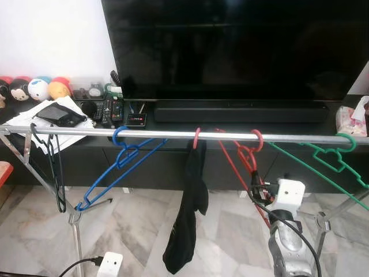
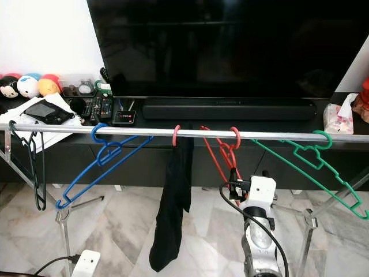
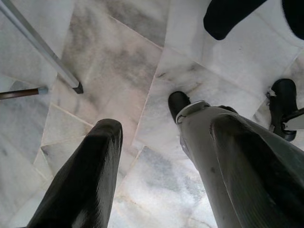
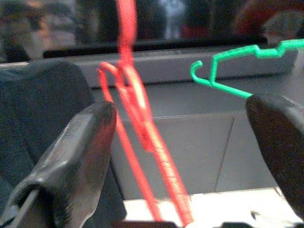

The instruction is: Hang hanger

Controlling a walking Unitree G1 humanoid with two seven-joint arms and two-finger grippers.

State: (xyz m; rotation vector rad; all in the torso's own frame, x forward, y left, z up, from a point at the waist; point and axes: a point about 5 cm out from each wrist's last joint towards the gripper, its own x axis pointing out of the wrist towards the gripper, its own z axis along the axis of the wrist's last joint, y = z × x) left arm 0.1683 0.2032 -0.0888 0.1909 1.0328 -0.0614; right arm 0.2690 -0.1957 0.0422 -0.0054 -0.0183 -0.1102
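My right gripper sits just below the rail, fingers spread wide with the red hanger running down between them, touching neither pad as far as I can judge; I pinch nothing; the hook of that hanger is already over the rail, between the black cloth and the green hanger, so the rail carries its weight and I need not; I judge the hanging done, and my open jaws are placed this way so the frame can slip free when I draw the arm back and down

The red hanger hangs skewed, its long arm slanting down toward my wrist, which is likely because I stand so close beneath it; if I pull away crookedly a finger could catch the frame and lift the hook off; a straight retreat is the safe choice

My left gripper hangs low, pointing at the marble floor, fingers apart and holding nothing; it is idle because one arm suffices here

The blue hanger and a black hanger hang further left on the same rail, well apart from my work; behind stands the TV on its low bench, out of reach and out of the way
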